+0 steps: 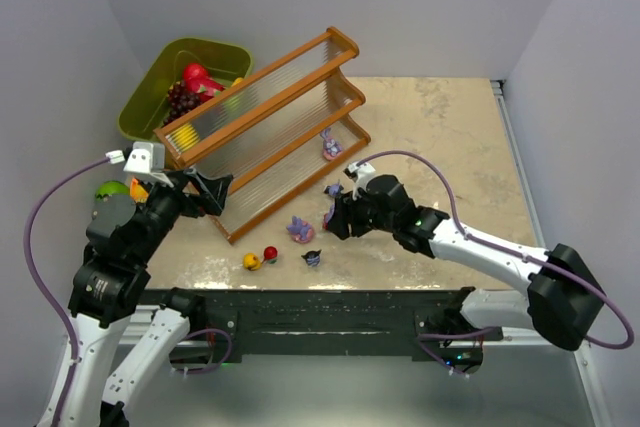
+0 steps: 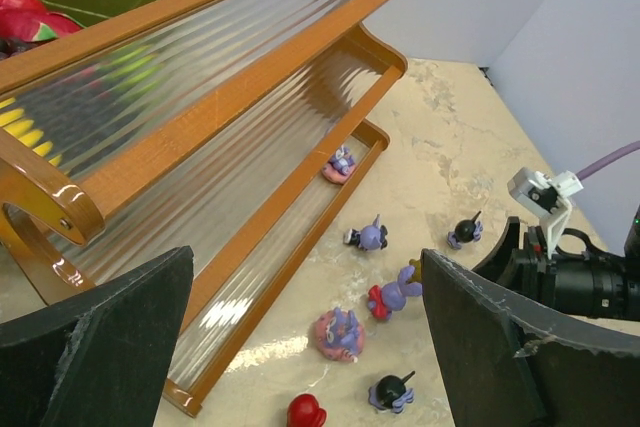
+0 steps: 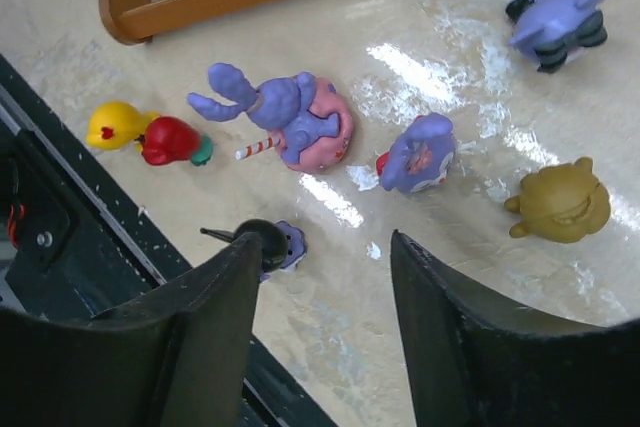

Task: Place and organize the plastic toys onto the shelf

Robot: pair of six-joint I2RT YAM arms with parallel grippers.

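Far left sits a green plastic bin (image 1: 150, 87) with smooth walls. A red fruit (image 1: 195, 75) and dark bumpy grapes (image 1: 180, 99) lie in it. A green ball (image 1: 108, 189) peeks out beside my left arm.

My left gripper (image 1: 207, 191) is spread wide and holds nothing. Its flat black fingers (image 2: 100, 337) have rough edges. It hangs just by the near left end of the shelf (image 1: 270, 132).

The shelf is long and has three steps. Its frame is shiny orange-brown wood with round corners. Each step is clear plastic with wavy ribs. It stands on the tabletop (image 1: 450, 137), which is pale, blotchy like stone, and glossy. One purple-pink toy (image 1: 330, 145) stands on the lowest step, near the right end.

The other toys (image 1: 300, 230) are on the tabletop in front of the shelf. All are small, smooth, shiny plastic. A round yellow toy (image 3: 112, 124) touches a round red toy (image 3: 172, 139). A black toy (image 3: 268, 242), ball-shaped on a purple base, sits just beside one finger of my right gripper (image 3: 325, 247). The bunny toy (image 3: 295, 122) is a purple long-eared shape on a pink ball with a striped stick. Next come a purple toy (image 3: 420, 154) with a red bit, a lumpy olive toy (image 3: 560, 202) with a grin, and a blue toy (image 3: 560, 22) with a black bow.

My right gripper hangs over these toys. Its jaws are partly apart, with nothing between them.
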